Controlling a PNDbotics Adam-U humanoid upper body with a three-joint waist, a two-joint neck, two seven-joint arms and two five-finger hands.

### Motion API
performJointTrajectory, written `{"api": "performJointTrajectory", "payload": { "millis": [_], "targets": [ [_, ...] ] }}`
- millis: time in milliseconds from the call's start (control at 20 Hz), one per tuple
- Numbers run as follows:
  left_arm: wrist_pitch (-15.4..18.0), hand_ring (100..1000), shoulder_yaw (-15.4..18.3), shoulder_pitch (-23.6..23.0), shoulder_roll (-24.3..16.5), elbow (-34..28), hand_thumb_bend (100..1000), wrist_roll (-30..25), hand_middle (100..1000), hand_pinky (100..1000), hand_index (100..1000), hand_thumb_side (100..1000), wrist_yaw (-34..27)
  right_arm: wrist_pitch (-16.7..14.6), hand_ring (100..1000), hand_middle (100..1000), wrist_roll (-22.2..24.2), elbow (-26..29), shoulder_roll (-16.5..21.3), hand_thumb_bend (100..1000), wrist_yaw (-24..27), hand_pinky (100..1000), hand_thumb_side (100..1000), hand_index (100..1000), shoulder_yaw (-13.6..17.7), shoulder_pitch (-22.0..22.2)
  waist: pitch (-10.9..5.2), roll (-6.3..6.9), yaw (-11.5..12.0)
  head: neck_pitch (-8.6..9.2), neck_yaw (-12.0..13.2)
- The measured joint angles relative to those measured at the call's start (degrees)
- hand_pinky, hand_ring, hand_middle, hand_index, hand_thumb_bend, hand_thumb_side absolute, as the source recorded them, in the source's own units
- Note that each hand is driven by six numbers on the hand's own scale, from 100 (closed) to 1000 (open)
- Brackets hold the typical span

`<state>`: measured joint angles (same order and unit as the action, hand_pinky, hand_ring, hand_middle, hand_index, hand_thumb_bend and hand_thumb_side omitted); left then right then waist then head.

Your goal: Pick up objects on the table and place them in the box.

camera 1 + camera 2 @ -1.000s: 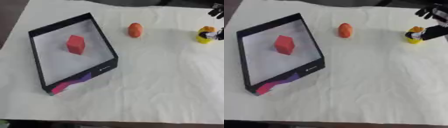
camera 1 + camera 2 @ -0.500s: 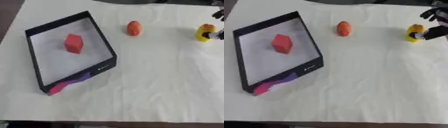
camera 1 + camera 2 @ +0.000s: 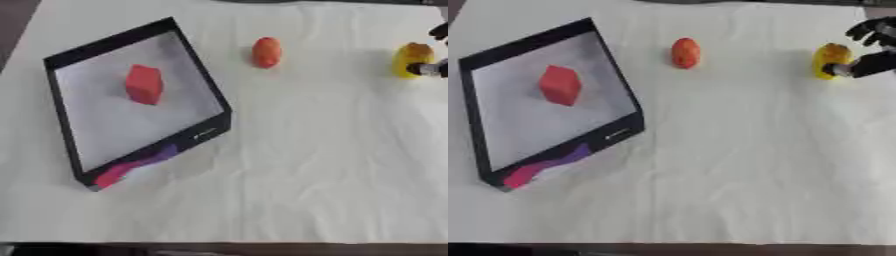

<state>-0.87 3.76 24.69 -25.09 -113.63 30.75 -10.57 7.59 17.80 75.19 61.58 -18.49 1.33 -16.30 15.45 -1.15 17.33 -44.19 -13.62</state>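
White cloth covers the desk (image 3: 737, 175); a black box (image 3: 614, 134) at left holds a red block (image 3: 560, 85). An orange lump (image 3: 685, 52) lies beyond. The right robot hand (image 3: 870, 50), fingers spread, touches a yellow object (image 3: 829, 60) far right.

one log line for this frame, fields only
right hand at yellow object, grasp unclear | left hand: out of view | orange object on table | red block in box
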Motion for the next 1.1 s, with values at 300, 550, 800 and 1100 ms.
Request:
{"api": "performJointTrajectory", "payload": {
  "millis": [300,550,800,1100],
  "targets": [
    [-0.1,648,0.1,0.0,0.4,0.0,363,0.1,773,722,822,531,-0.1,-0.1,842,822,0.2,-1.6,-0.7,501,-0.2,879,476,885,-0.4,-1.1,0.72,0.00,0.1,0.10,-0.1],
    [-0.1,647,0.3,0.0,0.5,0.0,367,0.2,773,721,821,531,-0.2,-0.1,831,805,0.2,-3.0,-1.2,490,-0.9,873,457,880,-0.7,-1.9,1.33,0.24,0.4,0.56,-0.1],
    [-0.1,646,0.3,0.1,0.5,0.0,369,0.3,773,721,821,531,-0.2,0.0,793,758,0.2,-3.7,-1.4,464,-1.4,858,366,867,-0.8,-2.4,1.58,0.29,0.4,0.58,-0.1],
    [-0.2,645,0.3,0.1,0.9,0.0,372,0.4,773,720,820,529,-0.2,0.6,720,638,0.1,-3.9,-1.9,375,0.4,826,100,797,-0.8,-2.7,1.58,0.29,0.4,0.58,-0.1]
  ]
}}
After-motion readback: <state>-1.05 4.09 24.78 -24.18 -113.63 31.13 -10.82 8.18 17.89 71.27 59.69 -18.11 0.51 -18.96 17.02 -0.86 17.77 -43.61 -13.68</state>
